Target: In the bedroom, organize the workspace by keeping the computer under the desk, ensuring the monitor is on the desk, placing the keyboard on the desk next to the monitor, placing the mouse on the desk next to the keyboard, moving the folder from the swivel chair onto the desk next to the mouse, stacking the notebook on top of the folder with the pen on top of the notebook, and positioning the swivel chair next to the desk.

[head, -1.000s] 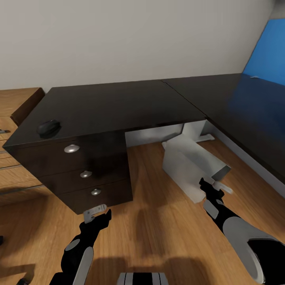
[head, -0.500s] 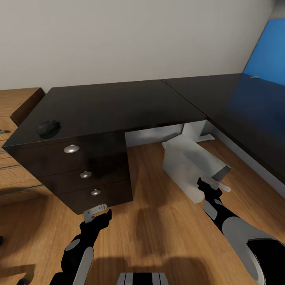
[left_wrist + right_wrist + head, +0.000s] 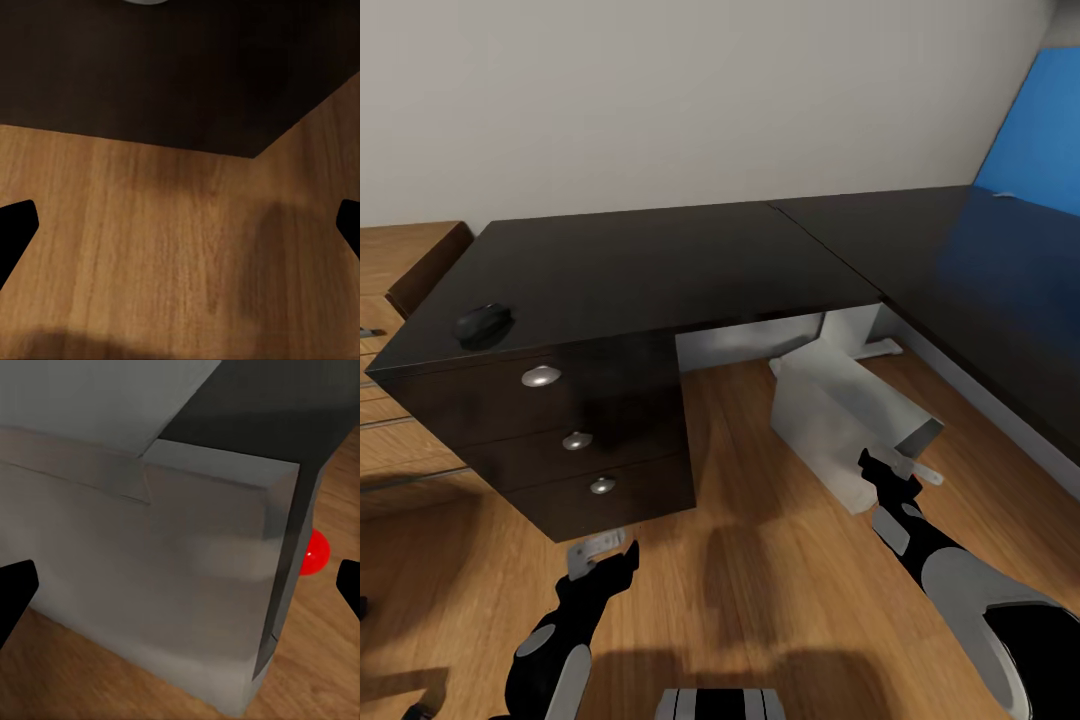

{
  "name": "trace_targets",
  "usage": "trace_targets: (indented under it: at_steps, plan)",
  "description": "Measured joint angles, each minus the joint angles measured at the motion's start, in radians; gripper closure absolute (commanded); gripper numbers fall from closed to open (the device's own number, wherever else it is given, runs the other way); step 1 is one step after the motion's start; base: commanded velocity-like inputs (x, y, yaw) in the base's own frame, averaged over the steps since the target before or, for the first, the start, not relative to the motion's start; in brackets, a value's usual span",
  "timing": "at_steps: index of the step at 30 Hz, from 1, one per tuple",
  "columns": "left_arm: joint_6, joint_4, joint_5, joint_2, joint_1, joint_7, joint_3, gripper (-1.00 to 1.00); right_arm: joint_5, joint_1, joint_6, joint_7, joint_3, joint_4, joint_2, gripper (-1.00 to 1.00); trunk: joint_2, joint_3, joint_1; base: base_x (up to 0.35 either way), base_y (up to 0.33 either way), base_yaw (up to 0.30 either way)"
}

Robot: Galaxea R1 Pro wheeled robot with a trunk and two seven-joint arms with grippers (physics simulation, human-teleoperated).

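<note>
1. The desk [image 3: 660, 265], an L-shaped piece with a glossy black top, fills the middle of the head view against a plain pale wall; a three-drawer pedestal [image 3: 575, 430] with round metal knobs hangs under its left end.
2. A small dark mouse [image 3: 484, 324] lies on the desktop near the left front corner, above the drawers.
3. The computer [image 3: 840, 420], a light-grey box tower, sits tilted on the wood-plank floor [image 3: 760, 590] in the open knee space, partly under the desk's inner corner.
4. A bright-blue panel [image 3: 1032, 130] stands up at the far right end of the desk, its colour mirrored in the black top.
5. The right gripper [image 3: 900, 470] is at the computer's near end; in the right wrist view its fingers are spread wide, with the computer [image 3: 172, 577] and its red dot [image 3: 315, 551] close between them, nothing pinched.
6. The left gripper [image 3: 600, 555] hovers low over the floor just in front of the bottom drawer; in the left wrist view its black fingertips [image 3: 15, 229] stand far apart over bare planks.
</note>
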Motion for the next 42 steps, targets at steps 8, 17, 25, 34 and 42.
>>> trace_targets:
  at_steps: [8,17,25,34,42]
  plan:
    - [-0.004,0.000,0.000,0.000,0.002,0.000,-0.001,-1.00,0.000,0.000,0.000,0.000,0.000,0.000,0.001,-1.00,0.000,0.000,0.000,0.069,0.055,0.000]
    - [-0.003,0.000,0.000,0.000,0.002,0.000,0.000,-1.00,-0.005,0.000,-0.001,-0.001,-0.006,0.000,0.001,-1.00,0.000,0.000,0.000,0.031,0.025,0.000]
    - [-0.003,0.000,0.000,0.000,0.002,0.000,-0.001,-1.00,-0.004,0.000,-0.003,-0.002,-0.009,0.000,0.004,-1.00,0.000,0.000,0.000,0.000,0.000,0.000]
    - [-0.003,0.000,0.000,0.000,0.002,0.000,-0.001,-1.00,-0.009,0.000,-0.007,-0.005,-0.014,0.000,0.006,-1.00,0.000,0.000,0.000,0.000,0.000,0.021]
    - [-0.003,-0.001,0.000,0.000,0.002,0.000,-0.001,-1.00,-0.010,0.000,-0.008,-0.006,-0.013,0.000,0.007,-1.00,0.000,0.000,0.000,0.000,0.000,0.200]
